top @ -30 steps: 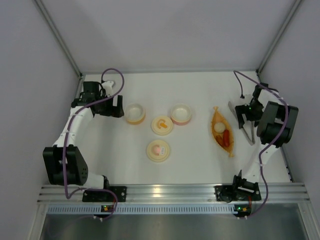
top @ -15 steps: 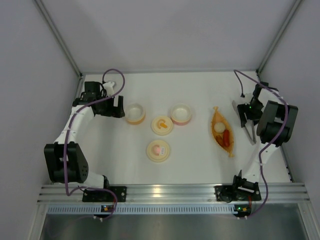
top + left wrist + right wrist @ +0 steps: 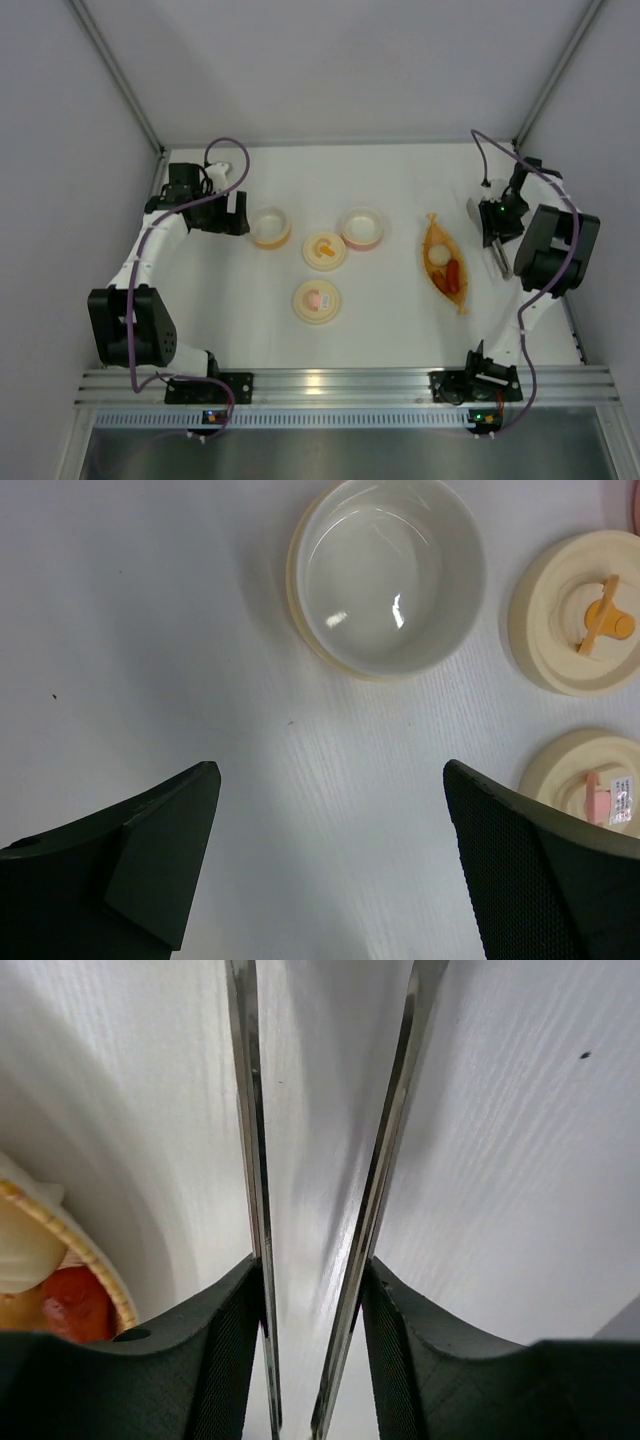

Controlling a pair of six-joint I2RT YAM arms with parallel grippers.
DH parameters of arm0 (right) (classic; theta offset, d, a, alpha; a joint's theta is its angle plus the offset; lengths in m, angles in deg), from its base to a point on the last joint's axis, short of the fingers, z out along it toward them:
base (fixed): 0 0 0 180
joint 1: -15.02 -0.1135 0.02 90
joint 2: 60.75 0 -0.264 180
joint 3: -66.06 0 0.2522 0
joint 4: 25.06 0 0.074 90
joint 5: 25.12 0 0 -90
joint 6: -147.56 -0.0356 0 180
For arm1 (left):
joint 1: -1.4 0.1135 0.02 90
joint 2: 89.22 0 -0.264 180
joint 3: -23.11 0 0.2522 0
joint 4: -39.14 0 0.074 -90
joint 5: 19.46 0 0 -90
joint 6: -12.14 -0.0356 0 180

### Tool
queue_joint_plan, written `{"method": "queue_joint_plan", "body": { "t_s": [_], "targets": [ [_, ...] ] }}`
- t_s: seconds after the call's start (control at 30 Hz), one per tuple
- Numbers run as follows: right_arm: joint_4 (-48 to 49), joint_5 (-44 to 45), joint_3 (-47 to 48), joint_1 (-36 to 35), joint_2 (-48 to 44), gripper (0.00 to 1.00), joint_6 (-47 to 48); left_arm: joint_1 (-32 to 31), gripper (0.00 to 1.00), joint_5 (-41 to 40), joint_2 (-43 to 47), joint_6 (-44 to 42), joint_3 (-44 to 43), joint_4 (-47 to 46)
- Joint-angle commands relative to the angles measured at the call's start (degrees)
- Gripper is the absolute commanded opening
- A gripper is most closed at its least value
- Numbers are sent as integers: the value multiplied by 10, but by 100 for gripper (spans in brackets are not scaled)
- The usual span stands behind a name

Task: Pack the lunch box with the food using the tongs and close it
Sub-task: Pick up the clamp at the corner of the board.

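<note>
The slim metal tongs (image 3: 498, 260) are held just above the table at the right, with both arms (image 3: 247, 1110) running between my right gripper's fingers. The right gripper (image 3: 493, 222) (image 3: 312, 1265) is shut on the tongs, one pad against each arm. Just left of them is the orange boat tray (image 3: 431, 225), which holds the food: a cream ball (image 3: 439, 257) and a red sausage (image 3: 453, 277). The lunch box is two round bowls, yellow-rimmed (image 3: 269, 226) and pink-rimmed (image 3: 362, 227), both open. My left gripper (image 3: 228, 213) (image 3: 330, 770) stands open and empty, just left of the yellow-rimmed bowl (image 3: 385, 575).
Two cream lids lie between the bowls and the near edge, one with an orange handle (image 3: 324, 250) (image 3: 585, 625) and one with a pink handle (image 3: 317, 300) (image 3: 595, 790). The tray's woven rim (image 3: 60, 1225) is close to my right gripper's left finger. Grey walls close in the table.
My right gripper's jaws have closed onto the arms of the tongs and the wrist has shifted a little. The left arm has stayed still.
</note>
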Motion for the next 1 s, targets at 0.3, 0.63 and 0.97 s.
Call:
{"method": "queue_joint_plan", "body": {
  "t_s": [0.3, 0.63, 0.97],
  "targets": [
    [-107, -84, 111, -5, -105, 37, 19, -1, 98, 6, 39, 2, -14, -12],
    [-181, -154, 187, -7, -136, 30, 40, -1, 98, 9, 45, 3, -18, -11],
    [-281, -190, 215, -71, -191, 31, 144, 0, 98, 29, 52, -8, -24, 8]
  ]
}}
